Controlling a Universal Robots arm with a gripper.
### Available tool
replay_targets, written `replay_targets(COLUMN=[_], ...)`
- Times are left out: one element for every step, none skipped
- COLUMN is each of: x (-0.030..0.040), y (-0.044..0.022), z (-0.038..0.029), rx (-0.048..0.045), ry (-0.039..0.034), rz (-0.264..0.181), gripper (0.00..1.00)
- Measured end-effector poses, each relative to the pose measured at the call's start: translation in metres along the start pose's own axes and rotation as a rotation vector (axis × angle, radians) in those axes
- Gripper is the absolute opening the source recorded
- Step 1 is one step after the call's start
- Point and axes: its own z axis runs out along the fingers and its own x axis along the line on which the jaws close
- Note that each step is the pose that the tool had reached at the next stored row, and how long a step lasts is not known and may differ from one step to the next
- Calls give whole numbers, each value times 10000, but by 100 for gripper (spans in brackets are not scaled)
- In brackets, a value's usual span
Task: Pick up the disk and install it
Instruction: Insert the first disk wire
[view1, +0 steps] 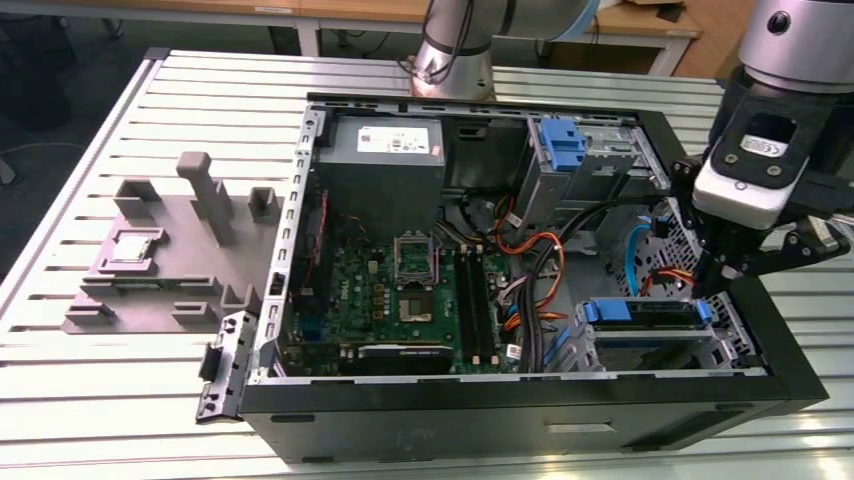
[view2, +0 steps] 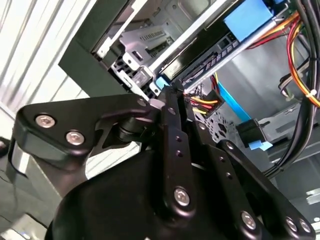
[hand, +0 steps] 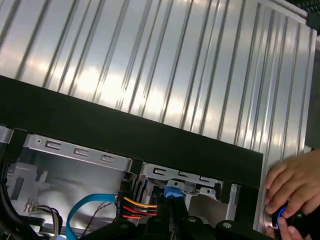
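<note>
While parked at the mouth of the drive bay, holding the claw (view2: 172, 92) pressed together: two fingers closed into one narrow black column in the second wrist view, tips right at the blue end of the disk (view1: 641, 311) (nipping a tab or merely butting it, cannot tell). Probably shut for that reason, to give one stiff point for pushing or a thin grip on the rail, rather than a wide hold on the body.

Just past the tips, seated flat in its cage in the case's corner on the exterior view's right, with blue rail showing along the near edge; looks home or very nearly so, judging by how squarely lined up with the cage front. Laid that way presumably so as to run along the cage guides and meet the plugs behind.

Beside it, close to the fingers, a bundle of orange, yellow and red wires (view2: 200, 105) and a flat blue cable (view2: 235, 102), bent off toward the cage's back, likely to keep the path free.

Farther on, the black wall (hand: 125, 132), then the ribbed table (hand: 150, 60), and out there a hand (hand: 292, 190) resting on a small blue-lit knob (well apart from the claw).

As for pose: hanging steeply down at the exterior view's right, wrist upright, fingers dipped inside the case just by that wall, linkage arms flared to both sides.

Farthest off, the board (view1: 400, 290) in the case's middle and a grey jig (view1: 174, 250) on the table, at the exterior view's left.
</note>
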Motion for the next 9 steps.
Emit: replay_targets(x=[0,1,1,2,2,3,3,4,4], y=[0,0,-1,-1,-1,-1,-1,-1,-2], z=[2,3,5,7,9,11,13,15,17], rx=[46,90,134,175,221,263,307,349,387], ry=[-17,-33,-49,-66,-82,-99,-115,-130,-143], rz=[168,329,486,640,811,966,1126,1277,1416], gripper=[17,17,17,17,17,17,17,17,17])
